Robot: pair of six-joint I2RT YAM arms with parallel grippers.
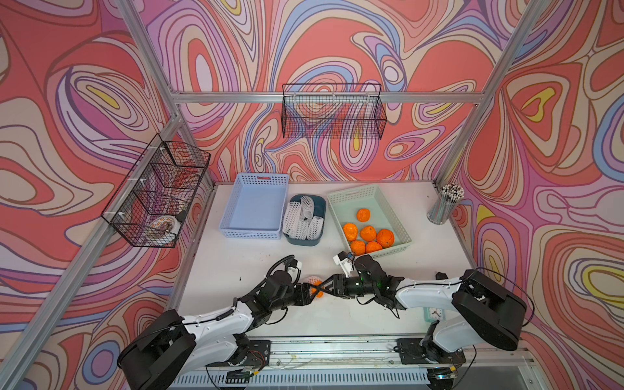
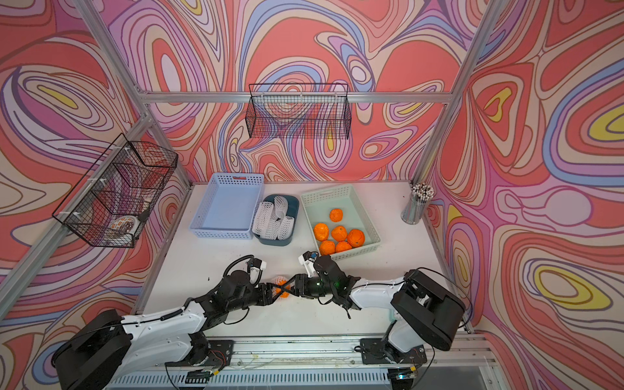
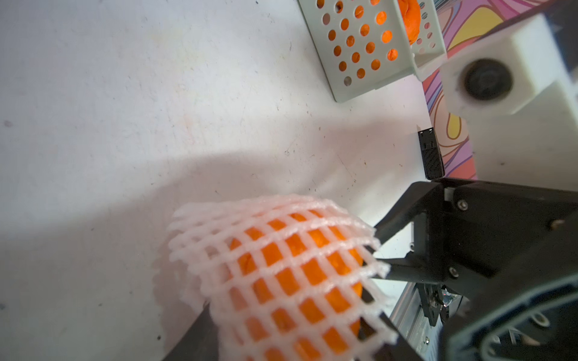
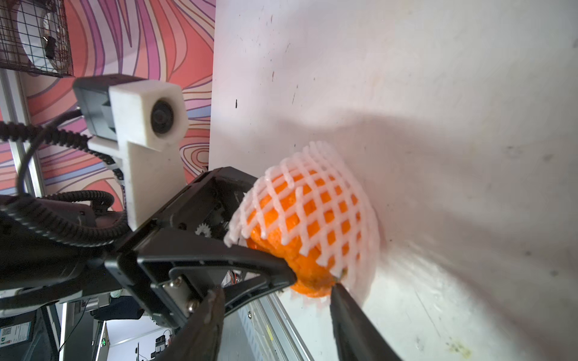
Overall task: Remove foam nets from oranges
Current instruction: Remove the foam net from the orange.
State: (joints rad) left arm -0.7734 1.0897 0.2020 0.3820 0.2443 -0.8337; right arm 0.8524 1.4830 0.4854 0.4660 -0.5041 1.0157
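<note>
One orange (image 4: 305, 215) lies near the table's front, half inside a white foam net (image 4: 325, 175); its bare end (image 1: 319, 294) sticks out. My left gripper (image 3: 287, 328) is shut on this orange, a finger on each side. The right gripper (image 4: 277, 289) faces it from the other side, and the two pairs of fingers cross in both top views. Its jaws stand apart around the bare end. One of its fingertips (image 4: 337, 289) touches the orange at the net's edge, while the other stands off beside the left gripper's finger. Several bare oranges (image 1: 368, 233) lie in the green tray (image 1: 401, 216).
A dark blue bin (image 1: 320, 202) holds several loose foam nets (image 1: 297, 219). An empty light blue basket (image 1: 253, 209) stands left of it. A cup of sticks (image 1: 445, 204) is at the back right. Black wire baskets hang on the back wall (image 1: 332, 111) and the left wall (image 1: 158, 192).
</note>
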